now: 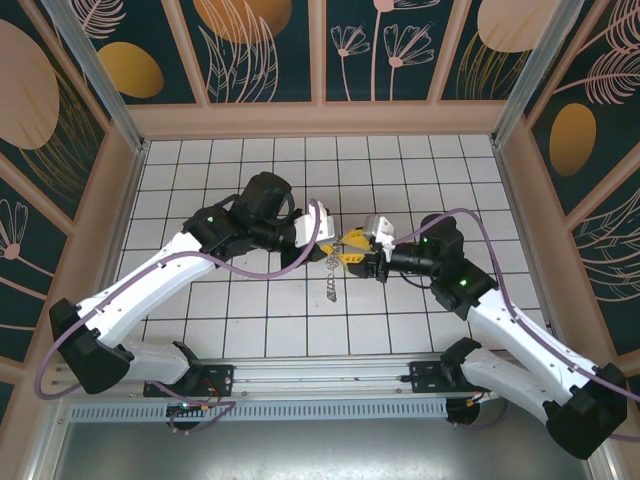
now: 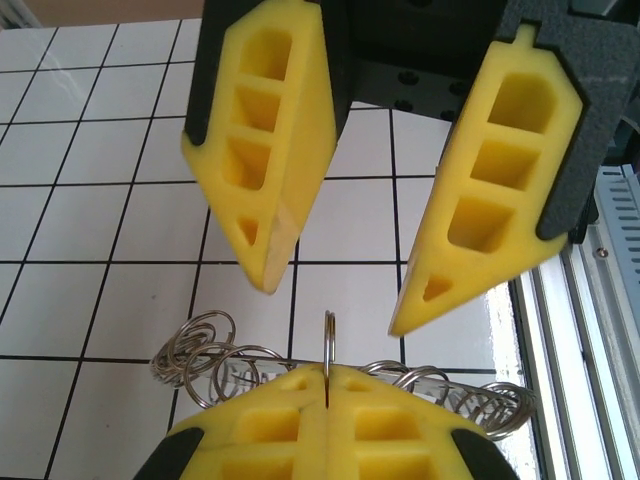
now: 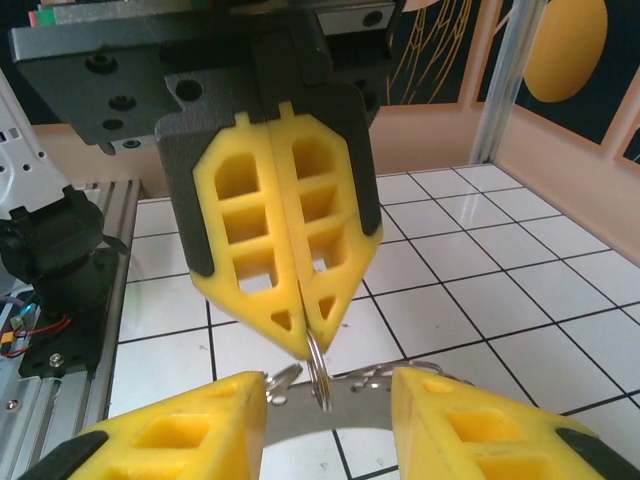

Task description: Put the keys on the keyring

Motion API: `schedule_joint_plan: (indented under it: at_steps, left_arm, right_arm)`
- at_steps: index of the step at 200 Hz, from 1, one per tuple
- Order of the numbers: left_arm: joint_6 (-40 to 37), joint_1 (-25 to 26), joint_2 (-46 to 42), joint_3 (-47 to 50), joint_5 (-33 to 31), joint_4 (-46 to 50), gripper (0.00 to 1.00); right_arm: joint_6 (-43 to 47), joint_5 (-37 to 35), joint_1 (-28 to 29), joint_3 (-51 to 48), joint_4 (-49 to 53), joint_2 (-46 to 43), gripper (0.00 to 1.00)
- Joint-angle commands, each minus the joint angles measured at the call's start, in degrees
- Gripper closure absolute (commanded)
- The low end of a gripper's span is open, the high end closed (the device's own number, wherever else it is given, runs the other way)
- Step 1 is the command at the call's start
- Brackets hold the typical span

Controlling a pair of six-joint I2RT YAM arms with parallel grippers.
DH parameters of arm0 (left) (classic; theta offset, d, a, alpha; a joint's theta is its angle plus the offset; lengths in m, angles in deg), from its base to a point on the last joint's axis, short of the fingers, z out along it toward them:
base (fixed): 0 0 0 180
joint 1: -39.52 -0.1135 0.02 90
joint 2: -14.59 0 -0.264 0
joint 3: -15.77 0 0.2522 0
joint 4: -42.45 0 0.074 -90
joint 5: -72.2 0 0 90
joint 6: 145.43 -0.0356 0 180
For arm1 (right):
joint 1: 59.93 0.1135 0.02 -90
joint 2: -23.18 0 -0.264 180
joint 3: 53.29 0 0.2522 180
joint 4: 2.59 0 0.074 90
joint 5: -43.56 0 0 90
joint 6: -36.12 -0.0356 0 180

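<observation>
My left gripper (image 2: 327, 372) is shut on a thin wire loop (image 2: 327, 340) that stands edge-on at the rim of the keyring (image 2: 240, 362), a flat grey metal ring fringed with wire loops. It holds the keyring (image 1: 330, 283) above the tiled floor, and part of it dangles below the fingers. In the right wrist view the left gripper (image 3: 308, 350) comes down from above with the loop (image 3: 319, 375) pinched at its tips. My right gripper (image 3: 328, 385) faces it, open, with one finger on each side of the loop and not touching it. Both grippers, left (image 1: 330, 243) and right (image 1: 352, 250), meet at mid-table. The keys are out of view.
The white tiled floor (image 1: 250, 180) is ringed by peach walls (image 1: 320, 118). An aluminium rail (image 1: 300, 375) with the arm bases runs along the near edge. A purple cable (image 1: 250, 270) loops off the left arm and another off the right (image 1: 480, 222).
</observation>
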Motion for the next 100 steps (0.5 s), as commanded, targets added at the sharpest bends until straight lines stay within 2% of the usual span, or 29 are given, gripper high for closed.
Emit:
schedule_joint_plan:
  at_steps: [1, 65, 76, 100]
  left_arm:
    - [-1.29, 0.14, 0.35, -1.84, 1.56, 0.04, 1.00]
    - [-0.71, 0.14, 0.27, -1.62, 2.00, -0.01, 1.00]
    - [-0.61, 0.10, 0.22, -1.58, 1.99, -0.11, 1.00]
    - [-0.57, 0.09, 0.18, -1.49, 2.07, -0.09, 1.00]
  right_arm:
    - [1.50, 1.27, 0.96, 2.63, -3.07, 1.57, 0.65]
    - [3.97, 0.33, 1.68, 3.88, 0.64, 3.45, 0.82]
    - [4.32, 0.06, 1.68, 4.01, 1.36, 3.25, 0.81]
    - [5.02, 0.05, 1.68, 4.18, 3.16, 2.95, 0.70]
